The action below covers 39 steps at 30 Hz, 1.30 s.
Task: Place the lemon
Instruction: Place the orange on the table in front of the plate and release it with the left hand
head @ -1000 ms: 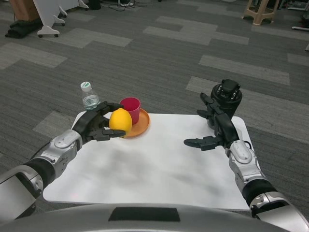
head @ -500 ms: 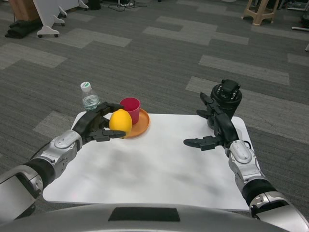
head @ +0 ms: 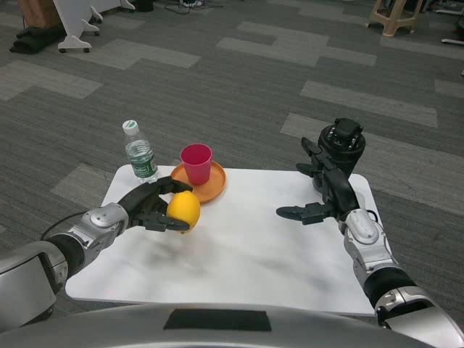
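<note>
My left hand (head: 148, 206) holds the yellow lemon (head: 184, 210), fingers wrapped over its top and under its bottom. The lemon hangs low over the white table (head: 246, 254), just in front of the orange plate (head: 212, 188). A pink cup (head: 196, 163) stands upright on that plate. My right hand (head: 324, 196) waits over the table's right side with its fingers spread and nothing in them.
A clear water bottle (head: 141, 154) with a white cap stands at the table's far left corner. A black round device (head: 341, 146) sits at the far right corner, behind my right hand. Grey carpet lies beyond the table.
My left hand has drawn the lemon back and down, away from the plate and cup toward the near left of the table. The right hand has stayed put.
</note>
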{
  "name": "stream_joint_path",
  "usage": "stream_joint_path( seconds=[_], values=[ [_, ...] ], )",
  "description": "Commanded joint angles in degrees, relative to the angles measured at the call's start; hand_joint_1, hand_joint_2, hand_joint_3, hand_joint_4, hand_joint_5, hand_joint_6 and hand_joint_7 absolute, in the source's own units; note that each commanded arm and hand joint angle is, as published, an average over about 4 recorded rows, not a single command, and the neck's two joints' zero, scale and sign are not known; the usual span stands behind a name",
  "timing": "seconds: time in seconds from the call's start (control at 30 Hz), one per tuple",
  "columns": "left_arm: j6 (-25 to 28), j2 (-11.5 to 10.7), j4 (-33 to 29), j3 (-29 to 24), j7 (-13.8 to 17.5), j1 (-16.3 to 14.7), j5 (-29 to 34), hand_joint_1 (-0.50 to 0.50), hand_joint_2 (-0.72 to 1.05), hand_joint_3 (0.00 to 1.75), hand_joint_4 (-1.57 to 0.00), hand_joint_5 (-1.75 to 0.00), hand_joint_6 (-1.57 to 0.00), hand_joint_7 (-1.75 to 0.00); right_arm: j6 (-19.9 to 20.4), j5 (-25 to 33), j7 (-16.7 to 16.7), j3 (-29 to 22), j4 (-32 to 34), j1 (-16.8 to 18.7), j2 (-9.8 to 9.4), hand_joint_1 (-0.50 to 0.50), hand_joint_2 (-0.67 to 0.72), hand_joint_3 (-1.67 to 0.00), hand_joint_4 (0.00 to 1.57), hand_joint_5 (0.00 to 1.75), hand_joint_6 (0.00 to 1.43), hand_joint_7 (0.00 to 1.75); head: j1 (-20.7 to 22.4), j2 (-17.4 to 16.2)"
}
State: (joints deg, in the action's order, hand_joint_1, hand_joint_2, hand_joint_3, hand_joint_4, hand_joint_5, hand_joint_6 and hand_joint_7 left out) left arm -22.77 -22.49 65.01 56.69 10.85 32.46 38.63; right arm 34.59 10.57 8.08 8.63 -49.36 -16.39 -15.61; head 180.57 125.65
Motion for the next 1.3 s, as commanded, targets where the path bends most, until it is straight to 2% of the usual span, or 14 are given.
stream_joint_path(
  seconds=[0.03,0.23,0.4,0.47,0.57,0.73,0.83,0.87,0.93,1.0,1.07,1.2,1.3],
  values=[
    [1.53,0.41,1.64,0.94,-0.79,1.71,-3.06,0.50,1.00,0.09,-1.53,-1.75,-0.61,-1.12,0.10,0.51,-0.09,0.01,0.14,-1.36,-0.30,0.08,-0.22,-0.48,0.00,0.82,0.00,0.14,0.50,-0.37],
    [3.13,1.03,3.57,2.97,-2.48,2.52,-6.29,0.50,1.00,0.09,-1.54,-1.75,-0.63,-1.12,0.10,0.51,-0.09,0.19,-0.04,-1.36,-0.19,0.08,-0.22,-0.48,0.00,0.78,0.00,0.12,1.64,-1.05],
    [4.05,1.53,4.38,6.33,-4.31,3.31,-6.86,0.50,0.98,0.09,-1.53,-1.75,-0.63,-1.05,0.12,0.51,-0.09,0.25,-0.13,-1.36,-0.12,0.08,-0.22,-0.48,0.00,0.78,0.00,0.12,2.42,-1.36],
    [4.01,1.71,4.56,7.56,-5.36,3.67,-7.96,0.50,1.03,0.09,-1.51,-1.75,-0.56,-0.99,0.12,0.51,-0.09,0.25,-0.13,-1.36,-0.12,0.08,-0.22,-0.48,0.00,0.78,0.00,0.10,2.74,-1.43],
    [3.53,1.86,4.60,8.00,-8.02,4.17,-13.01,0.50,1.05,0.09,-1.44,-1.75,-0.46,-0.86,0.10,0.51,-0.09,0.25,-0.19,-1.36,-0.12,0.08,-0.22,-0.48,0.00,0.78,0.00,0.10,2.92,-1.39],
    [3.09,2.15,4.07,8.22,-11.64,5.20,-21.71,0.50,1.05,0.09,-1.39,-1.75,-0.45,-0.68,0.12,0.51,-0.09,0.34,-0.22,-1.36,-0.08,0.08,-0.22,-0.48,0.00,0.82,0.00,0.10,3.05,-1.22],
    [3.09,2.28,3.83,9.05,-13.16,5.69,-23.76,0.50,1.05,0.09,-1.31,-1.75,-0.43,-0.63,0.08,0.51,-0.09,0.34,-0.28,-1.36,-0.03,0.08,-0.22,-0.48,0.00,0.78,0.00,0.10,2.98,-1.18],
    [3.09,2.32,3.81,9.40,-13.58,5.82,-24.04,0.50,1.05,0.09,-1.23,-1.75,-0.43,-0.61,0.08,0.51,-0.09,0.34,-0.30,-1.36,-0.03,0.08,-0.22,-0.48,0.00,0.78,0.00,0.10,2.96,-1.15],
    [3.09,2.37,3.81,9.80,-14.19,5.99,-24.04,0.50,1.05,0.09,-0.90,-1.75,-0.39,-0.51,0.12,0.51,-0.09,0.34,-0.30,-1.36,0.01,0.08,-0.22,-0.48,0.00,0.78,0.00,0.09,2.94,-1.05],
    [3.09,2.37,3.81,10.11,-14.54,6.08,-24.04,0.50,1.05,0.09,-0.45,-1.64,-0.34,-0.40,0.12,0.51,-0.09,0.34,-0.35,-1.32,0.05,0.08,-0.22,-0.48,0.00,0.82,0.00,0.10,3.00,-1.04],
    [3.13,2.37,3.81,10.55,-14.72,6.13,-24.04,0.50,1.05,0.09,-0.22,-1.51,-0.31,-0.35,0.08,0.51,-0.09,0.34,-0.39,-1.32,0.05,0.08,-0.22,-0.48,0.00,0.82,0.00,0.12,3.03,-1.02],
    [3.09,2.37,3.81,10.81,-14.92,6.13,-24.07,0.50,1.05,0.09,-0.07,-1.41,-0.29,-0.23,0.12,0.51,-0.09,0.34,-0.39,-1.36,0.05,0.08,-0.21,-0.48,0.00,0.82,0.00,0.10,3.15,-0.95],
    [3.13,2.37,3.81,10.81,-15.03,6.13,-24.09,0.50,1.05,0.09,0.00,-1.23,-0.25,-0.14,0.12,0.51,-0.09,0.38,-0.43,-1.36,0.05,0.08,-0.19,-0.48,0.00,0.78,0.00,0.10,3.25,-0.80]
  ],
)
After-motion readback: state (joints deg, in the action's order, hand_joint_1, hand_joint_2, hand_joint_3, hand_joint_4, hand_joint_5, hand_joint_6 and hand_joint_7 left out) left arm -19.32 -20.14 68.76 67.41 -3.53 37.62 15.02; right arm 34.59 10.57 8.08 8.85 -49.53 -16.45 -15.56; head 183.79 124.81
